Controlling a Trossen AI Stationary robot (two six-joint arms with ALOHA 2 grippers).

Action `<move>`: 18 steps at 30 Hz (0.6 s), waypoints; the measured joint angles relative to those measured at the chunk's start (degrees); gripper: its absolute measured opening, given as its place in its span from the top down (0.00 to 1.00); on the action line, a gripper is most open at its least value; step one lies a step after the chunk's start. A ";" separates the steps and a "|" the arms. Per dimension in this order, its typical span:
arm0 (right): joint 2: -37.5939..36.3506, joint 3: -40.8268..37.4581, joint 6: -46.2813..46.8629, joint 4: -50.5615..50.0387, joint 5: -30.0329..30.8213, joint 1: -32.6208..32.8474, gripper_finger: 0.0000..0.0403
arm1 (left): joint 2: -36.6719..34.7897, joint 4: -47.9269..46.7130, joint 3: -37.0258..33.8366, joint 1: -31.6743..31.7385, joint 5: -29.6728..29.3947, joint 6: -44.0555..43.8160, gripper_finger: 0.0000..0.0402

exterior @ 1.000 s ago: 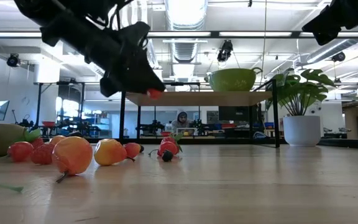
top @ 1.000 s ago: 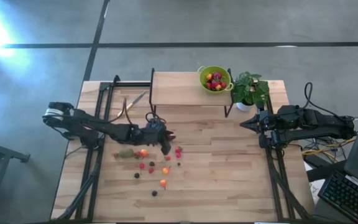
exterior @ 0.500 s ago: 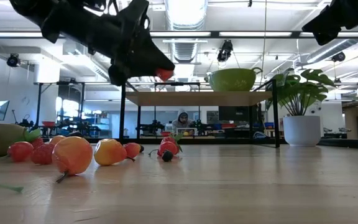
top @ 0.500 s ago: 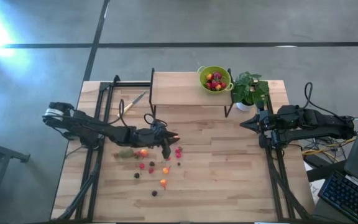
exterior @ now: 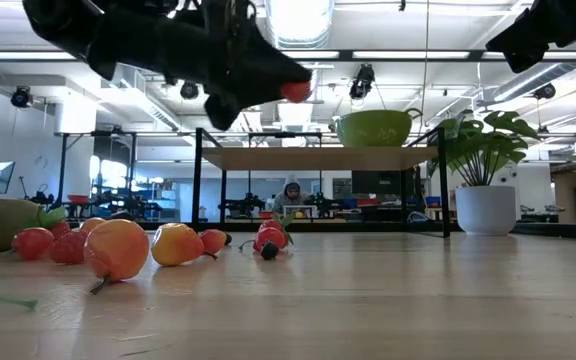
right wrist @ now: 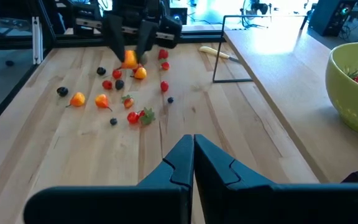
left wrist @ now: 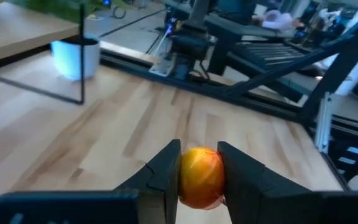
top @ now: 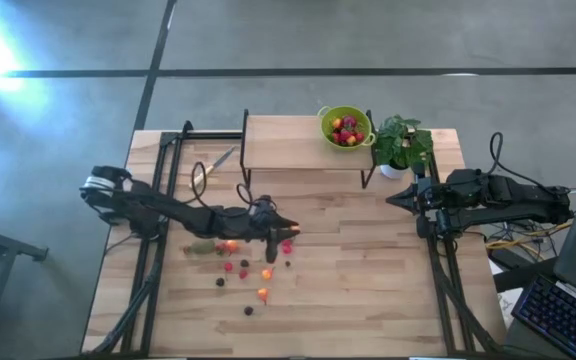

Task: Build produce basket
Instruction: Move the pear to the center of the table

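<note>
Watching from the side, the left gripper [left wrist: 199, 163] has its jaws pinching a small orange-red fruit [left wrist: 199, 177], lifted off the tabletop [top: 368, 290] above the scattered pile. From overhead that gripper [top: 284, 229] hangs just past the loose produce, well apart from the produce basket [top: 345, 126], which sits up on the raised shelf [top: 278, 140] beside the potted plant [top: 402, 143] and already has a few red pieces in it.

The right gripper [right wrist: 193, 155] is parked over by the right edge of the tabletop, jaws pressed together with nothing in them.

Handling-wise, that fruit looks light, round and smooth, so I'd guess it's a bit slippery and could squirt out if squeezed off-centre. The jaws have it across its widest part, which seems the right place. It's probably soft too, so a gentle pinch is plenty.

Still on the tabletop: a bunch of red, orange and dark berries [right wrist: 107, 99], plus the bigger brownish-green kiwi-like fruit [top: 203, 246] at the left end of the pile. That one likely needs a wider grip across its short side. A yellow-handled knife [top: 214, 160] lies near the shelf, though it's hard to make out much of it from above.
</note>
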 joint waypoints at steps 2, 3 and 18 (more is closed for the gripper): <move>0.00 0.00 0.00 0.00 0.01 -0.01 0.98 | 1.14 0.06 1.17 0.00 0.64 0.19 0.75; 0.00 0.00 0.00 0.00 0.01 0.01 0.98 | 1.75 0.02 1.86 0.00 0.68 0.54 0.75; 0.00 0.00 0.00 0.00 0.00 0.00 0.98 | 9.56 -7.34 17.27 0.65 2.43 11.44 0.75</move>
